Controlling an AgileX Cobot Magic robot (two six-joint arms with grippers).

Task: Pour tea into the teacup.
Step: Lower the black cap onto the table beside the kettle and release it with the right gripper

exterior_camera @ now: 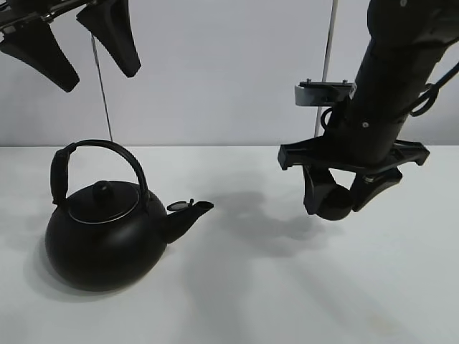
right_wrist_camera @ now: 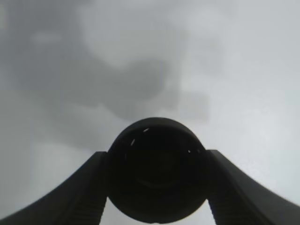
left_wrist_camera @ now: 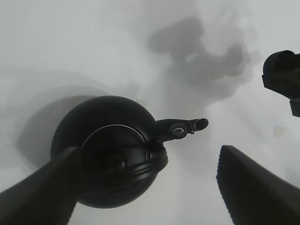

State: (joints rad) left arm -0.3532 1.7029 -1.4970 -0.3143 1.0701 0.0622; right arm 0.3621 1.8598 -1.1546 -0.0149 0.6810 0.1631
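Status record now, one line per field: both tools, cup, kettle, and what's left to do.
left tool: open, empty, high above the kettle
right tool: shut on the cup
cup: held in the air, clear of the table, to the right of the kettle
kettle: upright on the table, lid on, handle raised, nothing gripping it
spout: points toward the cup's side
left to do: kettle not yet picked up, pour not begun
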